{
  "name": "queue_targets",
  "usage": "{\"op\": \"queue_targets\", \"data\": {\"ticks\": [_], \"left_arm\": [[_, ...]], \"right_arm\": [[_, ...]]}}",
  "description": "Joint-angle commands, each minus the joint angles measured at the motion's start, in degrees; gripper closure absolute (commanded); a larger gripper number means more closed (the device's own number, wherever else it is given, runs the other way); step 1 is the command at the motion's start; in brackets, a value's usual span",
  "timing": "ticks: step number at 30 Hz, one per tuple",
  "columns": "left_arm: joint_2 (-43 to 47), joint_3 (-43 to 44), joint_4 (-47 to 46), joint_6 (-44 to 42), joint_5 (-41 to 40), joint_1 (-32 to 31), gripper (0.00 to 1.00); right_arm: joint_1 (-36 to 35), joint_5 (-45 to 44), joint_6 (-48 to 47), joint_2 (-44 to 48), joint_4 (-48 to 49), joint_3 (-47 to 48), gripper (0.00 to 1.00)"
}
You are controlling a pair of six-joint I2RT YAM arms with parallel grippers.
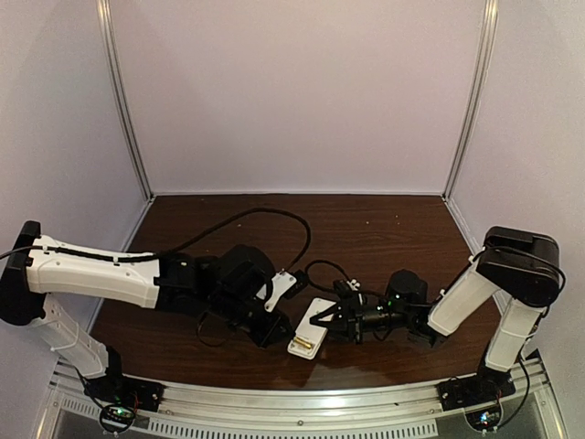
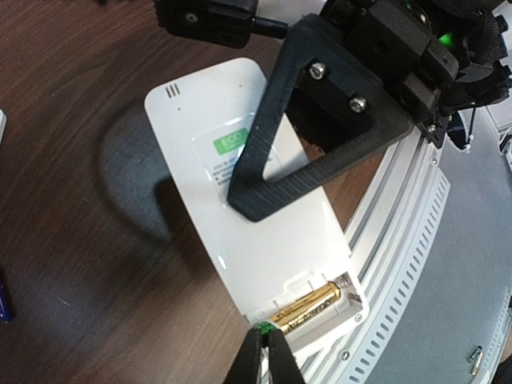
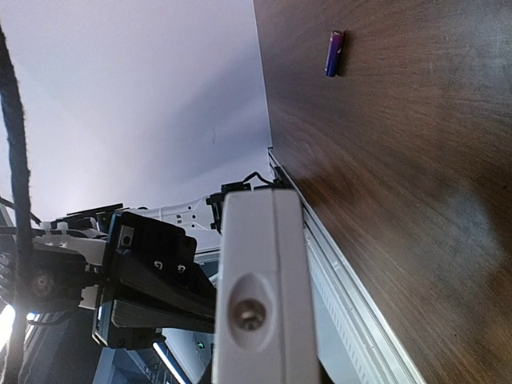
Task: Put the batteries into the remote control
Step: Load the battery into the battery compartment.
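Observation:
The white remote control (image 1: pixel 308 335) is held off the table, back up, near the table's front edge, its battery bay open at the near end. A gold battery (image 2: pixel 306 308) lies in that bay. My left gripper (image 2: pixel 266 342) is shut, its tips against the gold battery's end at the bay's edge. My right gripper (image 1: pixel 329 320) is shut on the remote control, one black finger (image 2: pixel 276 172) lying across its back. The remote's end (image 3: pixel 264 288) shows in the lower middle of the right wrist view. A dark bluish battery (image 3: pixel 334 53) lies loose on the brown table, well away from the remote.
An aluminium rail (image 2: pixel 416 240) runs along the table's front edge right beside the remote. Black cables (image 1: pixel 274 219) loop over the table behind the arms. Pale walls (image 1: pixel 292 91) enclose the back and sides.

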State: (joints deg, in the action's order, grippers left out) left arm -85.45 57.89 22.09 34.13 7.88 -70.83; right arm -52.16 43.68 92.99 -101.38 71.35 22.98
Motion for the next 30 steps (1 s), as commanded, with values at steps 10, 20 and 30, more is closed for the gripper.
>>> {"op": "queue_targets", "data": {"ticks": [10, 20, 30], "left_arm": [[-3.36, 1.57, -4.88, -0.87, 8.71, -1.23, 0.94], [-2.64, -0.51, -8.43, 1.55, 10.71, -1.22, 0.94], [-0.88, -1.20, -5.84, 2.98, 5.23, -1.13, 0.81]], "right_arm": [[0.61, -1.97, 1.36, -0.03, 20.80, 1.77, 1.00], [1.07, -2.67, 1.02, 0.49, 21.62, 0.89, 1.00], [1.27, -2.66, 1.29, 0.40, 22.29, 0.20, 1.00]]}}
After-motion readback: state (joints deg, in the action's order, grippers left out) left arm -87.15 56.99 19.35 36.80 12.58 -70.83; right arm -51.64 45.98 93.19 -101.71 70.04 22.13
